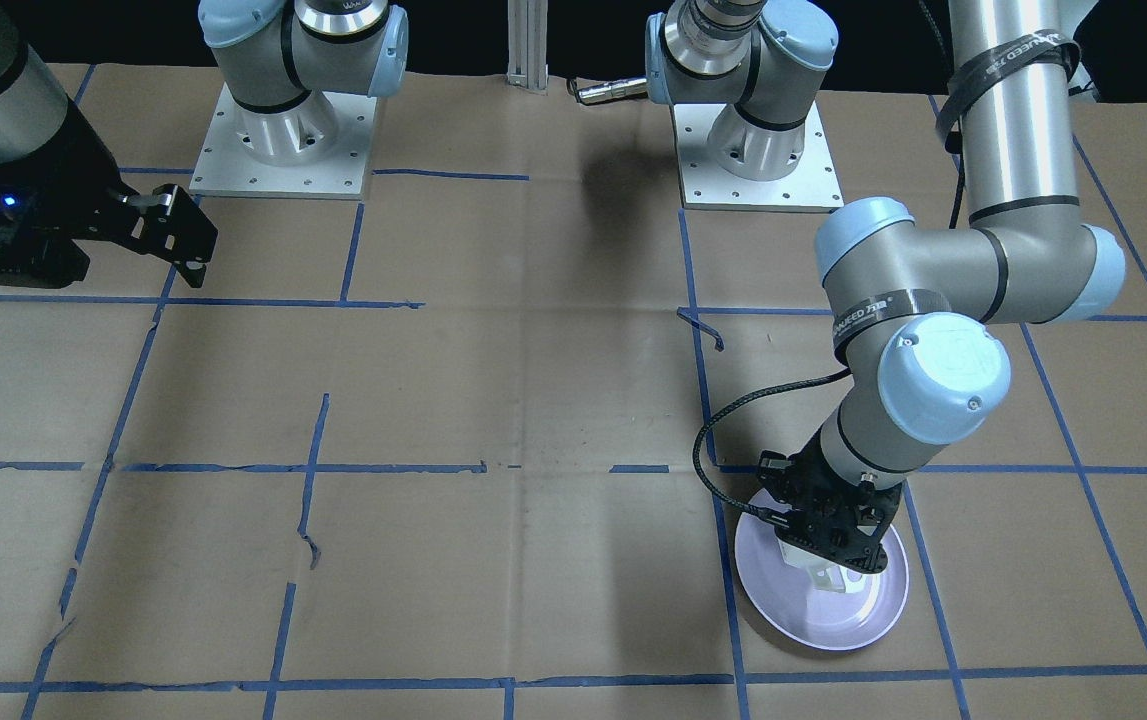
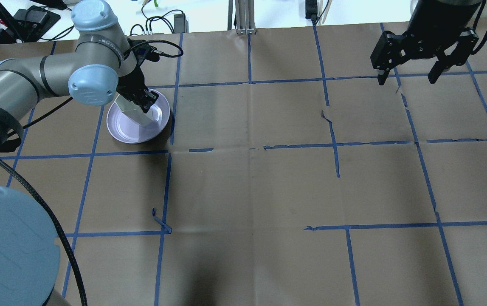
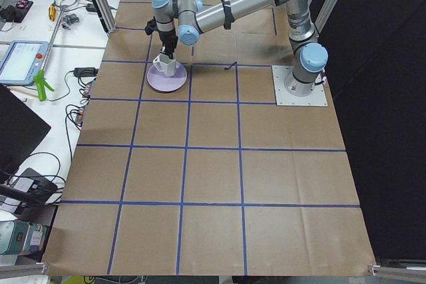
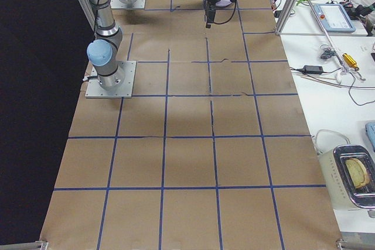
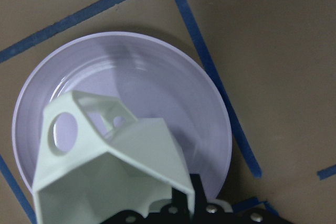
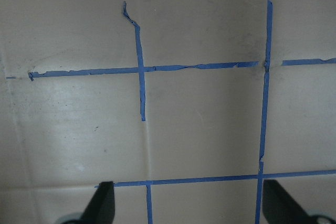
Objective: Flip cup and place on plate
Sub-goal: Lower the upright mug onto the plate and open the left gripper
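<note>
The white faceted cup [image 2: 135, 111] is held tilted in my left gripper [image 2: 143, 102], which is shut on it. It hangs over the round pale lavender plate [image 2: 122, 127] at the far left of the table. In the left wrist view the cup [image 5: 115, 166] fills the lower left, its open-frame handle pointing up and left, with the plate [image 5: 173, 82] beneath it. I cannot tell whether the cup touches the plate. The front-facing view shows the cup [image 1: 823, 572] under the gripper, above the plate [image 1: 813, 625]. My right gripper [image 2: 406, 80] is open and empty, held high at the far right.
Brown paper with a blue tape grid [image 2: 249, 148] covers the table. The two arm bases [image 1: 278, 140] stand at the robot's edge. Cables and devices [image 2: 162, 21] lie beyond the far edge. The right wrist view shows only paper between the open fingers [image 6: 102, 203].
</note>
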